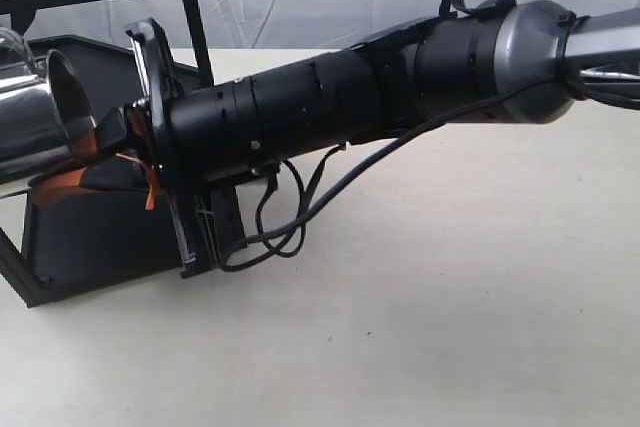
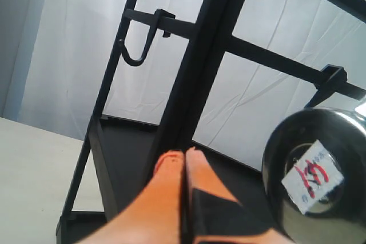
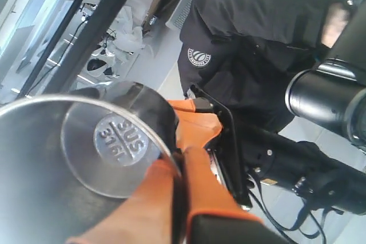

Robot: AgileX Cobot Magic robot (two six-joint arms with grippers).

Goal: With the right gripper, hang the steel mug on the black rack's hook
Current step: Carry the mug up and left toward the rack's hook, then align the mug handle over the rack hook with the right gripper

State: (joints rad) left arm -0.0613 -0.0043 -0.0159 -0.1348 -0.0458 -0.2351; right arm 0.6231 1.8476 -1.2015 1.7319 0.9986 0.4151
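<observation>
Right claw (image 3: 178,167) clamped on the rim of the steel mug (image 1: 35,122), orange fingers (image 3: 146,204) pinching the wall, one inside and one outside; stamp "SUS 316L" legible on the inner base in the right wrist view. Right arm (image 1: 330,107) long, black and grey, stretched across the exterior view from the right edge to the mug at far left, black cables (image 1: 300,212) looping beneath. Black rack (image 1: 95,232) next in size, standing on the pale worktop (image 1: 450,317) behind and below the mug; upright post and crossbar rise above. Mug held off the worktop, tipped sideways with its mouth toward the arm, beside the rack's post, not on a hook. Left claw (image 2: 184,158) pressed together with nothing between its orange fingertips, pointing at the rack's post. Empty hook (image 2: 139,44) hangs from the crossbar; mug's base with a red-marked sticker (image 2: 311,176) shows nearby in the left wrist view.
</observation>
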